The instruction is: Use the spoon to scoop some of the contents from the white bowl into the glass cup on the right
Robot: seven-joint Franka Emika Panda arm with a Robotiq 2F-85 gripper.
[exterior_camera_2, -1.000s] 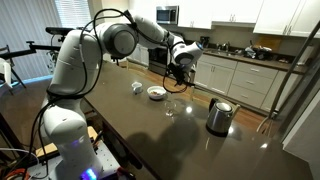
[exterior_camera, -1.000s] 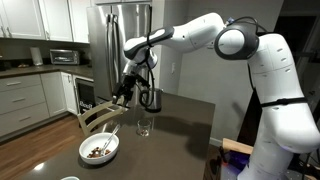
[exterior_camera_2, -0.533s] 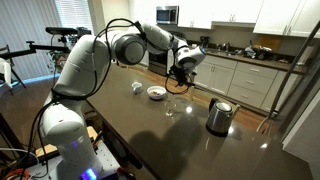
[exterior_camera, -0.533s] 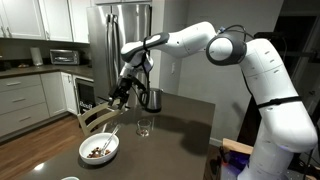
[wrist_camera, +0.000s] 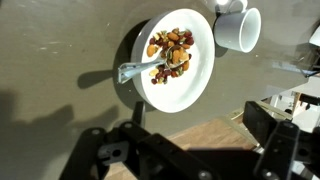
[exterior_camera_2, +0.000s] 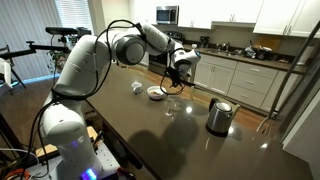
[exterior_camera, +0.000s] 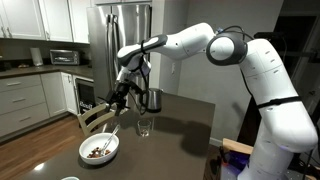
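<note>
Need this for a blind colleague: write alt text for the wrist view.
Seen from above, a white bowl holds brown and reddish bits, with a silvery spoon lying in it, one end over its left rim. A white mug sits beside the bowl at upper right; the open tool shows dark along the bottom.

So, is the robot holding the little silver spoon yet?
No, the slim silvery spoon lies in the round white bowl on the brown bits, with nothing gripping it.
</note>
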